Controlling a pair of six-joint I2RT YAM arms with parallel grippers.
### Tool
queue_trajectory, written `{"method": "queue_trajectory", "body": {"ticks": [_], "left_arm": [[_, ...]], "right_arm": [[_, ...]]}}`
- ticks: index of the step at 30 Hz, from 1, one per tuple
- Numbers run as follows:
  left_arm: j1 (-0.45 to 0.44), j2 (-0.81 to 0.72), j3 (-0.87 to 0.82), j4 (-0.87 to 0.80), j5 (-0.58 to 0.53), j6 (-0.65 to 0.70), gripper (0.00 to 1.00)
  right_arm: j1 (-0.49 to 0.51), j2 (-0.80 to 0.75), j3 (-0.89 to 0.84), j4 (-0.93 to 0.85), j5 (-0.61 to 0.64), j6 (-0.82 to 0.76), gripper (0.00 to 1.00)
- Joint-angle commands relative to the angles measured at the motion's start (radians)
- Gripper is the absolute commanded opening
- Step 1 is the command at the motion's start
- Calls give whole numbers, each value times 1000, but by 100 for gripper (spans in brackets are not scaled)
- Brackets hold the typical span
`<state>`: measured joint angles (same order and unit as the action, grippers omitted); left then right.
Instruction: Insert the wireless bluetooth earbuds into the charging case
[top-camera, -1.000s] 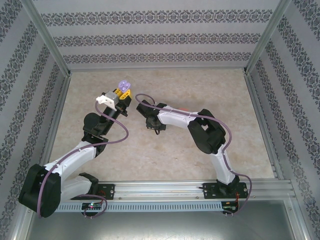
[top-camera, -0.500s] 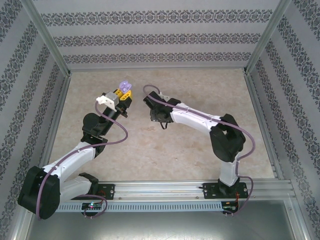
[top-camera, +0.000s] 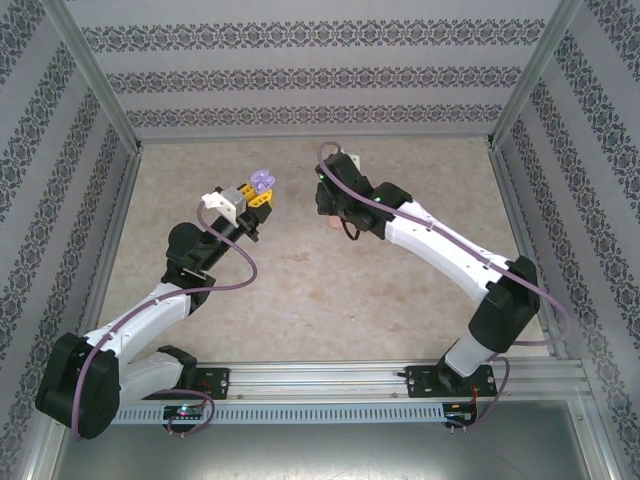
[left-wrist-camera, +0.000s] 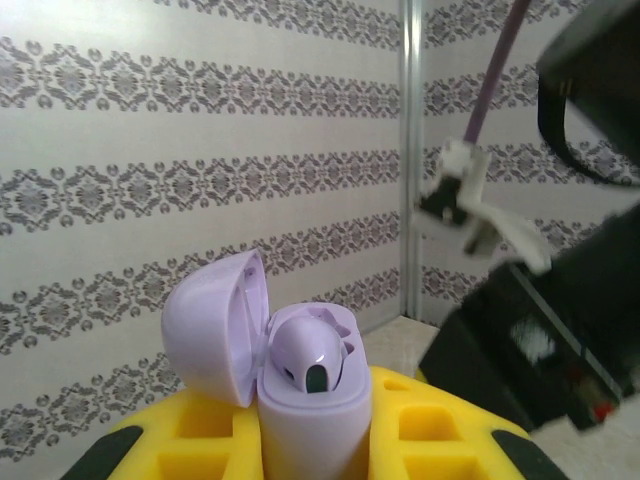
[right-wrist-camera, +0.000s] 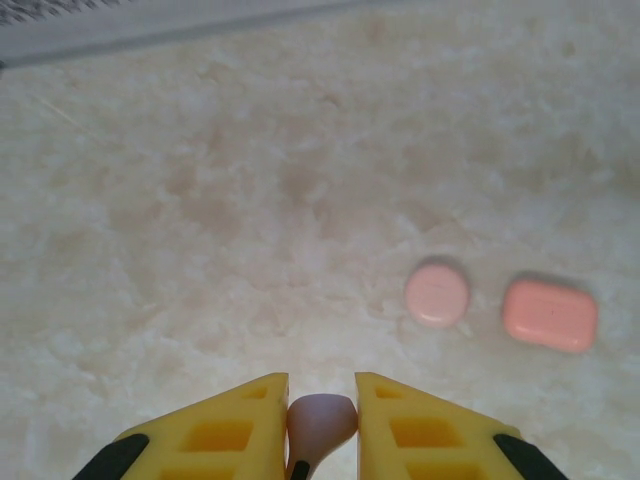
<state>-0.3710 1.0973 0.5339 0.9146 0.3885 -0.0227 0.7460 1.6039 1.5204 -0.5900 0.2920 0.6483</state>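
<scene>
My left gripper (left-wrist-camera: 310, 445) is shut on the body of an open purple charging case (left-wrist-camera: 312, 425), held upright. Its lid (left-wrist-camera: 212, 328) is tipped back to the left, and one purple earbud (left-wrist-camera: 306, 352) sits in a slot. In the top view this case (top-camera: 262, 181) sticks up from the left gripper (top-camera: 256, 197) at mid-table. My right gripper (right-wrist-camera: 321, 425) is shut on a small mauve-purple earbud (right-wrist-camera: 320, 420), stem pointing down toward the camera. In the top view the right gripper (top-camera: 326, 212) hangs to the right of the case, apart from it.
A round pale pink case (right-wrist-camera: 437, 293) and a coral-red oblong case (right-wrist-camera: 550, 313), both closed, lie side by side on the beige table (right-wrist-camera: 200, 200) ahead of the right gripper. Patterned walls (top-camera: 320, 75) enclose the table. The right arm's black wrist (left-wrist-camera: 560, 350) looms close on the case's right.
The right arm has stretched out, carrying its gripper up and to the right, away from the case. The left gripper with the case shifted slightly right.
</scene>
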Motion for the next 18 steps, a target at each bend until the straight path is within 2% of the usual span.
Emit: {"method": "queue_trajectory", "body": {"ticks": [1, 18], "left_arm": [[10, -2, 34, -13, 87, 23, 0], [-36, 87, 105, -112, 241, 63, 0]], "right_arm": [[-3, -73, 36, 33, 18, -74, 23], [51, -255, -26, 207, -75, -266, 24]]}}
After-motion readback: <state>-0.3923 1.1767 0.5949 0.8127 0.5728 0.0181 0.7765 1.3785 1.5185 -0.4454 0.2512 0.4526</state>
